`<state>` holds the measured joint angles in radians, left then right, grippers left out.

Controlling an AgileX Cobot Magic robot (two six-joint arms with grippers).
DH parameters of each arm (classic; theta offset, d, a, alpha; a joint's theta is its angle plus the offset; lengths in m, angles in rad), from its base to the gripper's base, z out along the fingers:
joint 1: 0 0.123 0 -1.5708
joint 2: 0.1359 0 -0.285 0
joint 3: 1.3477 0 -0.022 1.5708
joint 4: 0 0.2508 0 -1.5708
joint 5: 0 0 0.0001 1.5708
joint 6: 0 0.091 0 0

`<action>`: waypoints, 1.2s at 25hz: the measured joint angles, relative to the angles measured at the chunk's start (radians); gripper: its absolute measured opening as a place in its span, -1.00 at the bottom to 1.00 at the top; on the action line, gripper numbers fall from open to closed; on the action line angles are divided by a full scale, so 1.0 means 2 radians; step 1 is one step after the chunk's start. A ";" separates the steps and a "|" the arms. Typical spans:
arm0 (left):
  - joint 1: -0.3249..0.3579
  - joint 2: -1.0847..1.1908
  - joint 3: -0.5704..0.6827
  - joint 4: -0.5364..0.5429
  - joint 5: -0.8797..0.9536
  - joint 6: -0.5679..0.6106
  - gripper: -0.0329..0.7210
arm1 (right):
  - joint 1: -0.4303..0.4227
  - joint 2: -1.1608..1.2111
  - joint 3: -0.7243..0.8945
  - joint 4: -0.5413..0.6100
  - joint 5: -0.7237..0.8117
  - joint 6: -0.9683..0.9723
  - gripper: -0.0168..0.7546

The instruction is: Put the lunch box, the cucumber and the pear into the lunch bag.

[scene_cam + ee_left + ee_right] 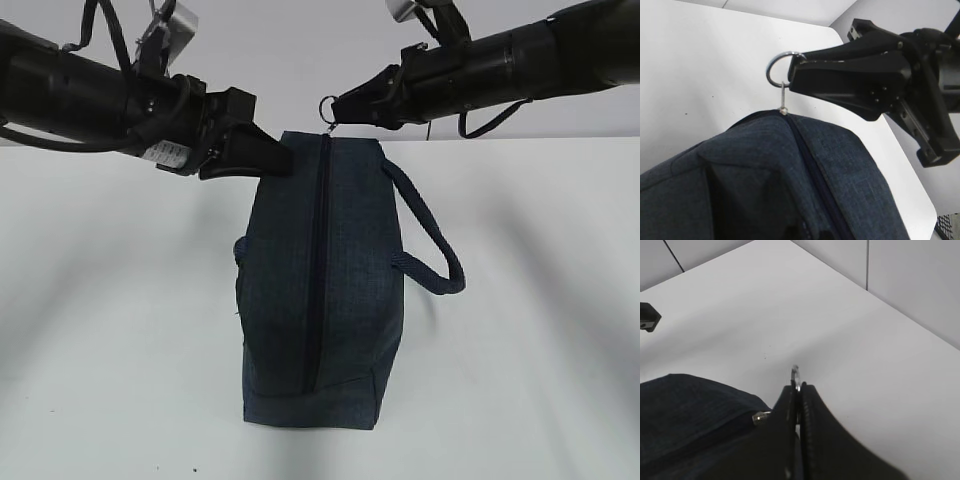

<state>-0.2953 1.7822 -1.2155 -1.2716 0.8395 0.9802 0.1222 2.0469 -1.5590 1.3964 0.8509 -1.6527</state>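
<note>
The dark navy lunch bag (345,290) is held up by its far end over the white table with its long zipper (318,270) closed. My right gripper (340,108) is shut on the silver ring pull (329,106) at the bag's far end; the ring also shows in the left wrist view (776,70) and the right wrist view (795,373). My left gripper (280,160) pinches the fabric at the bag's far left corner. In the left wrist view the bag (840,165) fills the bottom and hides my own fingers. The lunch box, cucumber and pear are out of view.
The bag's padded loop handle (432,245) hangs out to the right. The white table (540,330) spreads around the bag, with a grey wall (910,280) behind it.
</note>
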 joint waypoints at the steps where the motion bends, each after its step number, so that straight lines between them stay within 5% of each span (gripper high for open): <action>1: 0.000 0.000 -0.001 -0.001 0.003 0.003 -0.85 | -0.003 0.002 0.000 0.000 0.005 0.000 -0.94; 14: -0.001 0.000 -0.085 0.037 0.080 0.012 -0.85 | -0.023 0.035 -0.002 0.002 0.001 0.021 -0.94; 30: -0.001 0.008 -0.089 0.038 0.069 0.012 -0.85 | -0.023 0.049 -0.004 -0.026 -0.022 0.059 -0.94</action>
<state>-0.2965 1.7985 -1.3925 -1.1960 0.9770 1.0032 0.0772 2.1454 -1.5671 1.3444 0.8075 -1.5356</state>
